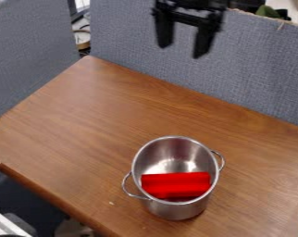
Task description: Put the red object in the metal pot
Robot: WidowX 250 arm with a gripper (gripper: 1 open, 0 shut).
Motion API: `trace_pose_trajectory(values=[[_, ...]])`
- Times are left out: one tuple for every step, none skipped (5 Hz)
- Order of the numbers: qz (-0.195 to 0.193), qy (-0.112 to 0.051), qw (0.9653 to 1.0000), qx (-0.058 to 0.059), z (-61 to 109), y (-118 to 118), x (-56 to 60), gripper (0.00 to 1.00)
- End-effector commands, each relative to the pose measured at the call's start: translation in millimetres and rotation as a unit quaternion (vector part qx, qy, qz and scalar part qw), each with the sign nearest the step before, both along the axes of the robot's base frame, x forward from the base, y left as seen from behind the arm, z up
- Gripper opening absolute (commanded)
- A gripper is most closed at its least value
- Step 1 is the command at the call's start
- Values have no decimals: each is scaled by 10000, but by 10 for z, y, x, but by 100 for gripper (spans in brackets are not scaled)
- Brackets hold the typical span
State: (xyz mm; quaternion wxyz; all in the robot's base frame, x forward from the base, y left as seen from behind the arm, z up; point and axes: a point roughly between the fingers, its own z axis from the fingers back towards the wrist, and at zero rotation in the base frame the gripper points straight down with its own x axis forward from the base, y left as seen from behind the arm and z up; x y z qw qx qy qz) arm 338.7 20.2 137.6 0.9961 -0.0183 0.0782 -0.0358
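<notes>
The red object [177, 185] lies inside the metal pot [177, 148], a shiny round steel pot with two small loop handles near the front edge of the wooden table. My gripper [184, 37] hangs high above the far side of the table, pointing down. Its two black fingers [166, 32] stand apart with nothing between them. It is well clear of the pot and up and behind it in the picture.
The brown wooden table [78, 120] has its left corner and front edge in view. Grey fabric partition walls [263, 65] stand behind and to the left of the table.
</notes>
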Motion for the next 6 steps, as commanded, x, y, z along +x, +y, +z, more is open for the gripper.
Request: trace_pose_trajectory(values=[[-180,-209,9996,46,165,229,79,100],[155,-243,9996,22,86,76,-103,100],[465,-381,9982,-89,112,-259,-461,100],[773,-506,9957,-23,113,-424,-473,100],[712,-578,9956,171,171,-464,-403,100],[936,-581,9936,235,170,-505,-415,100]])
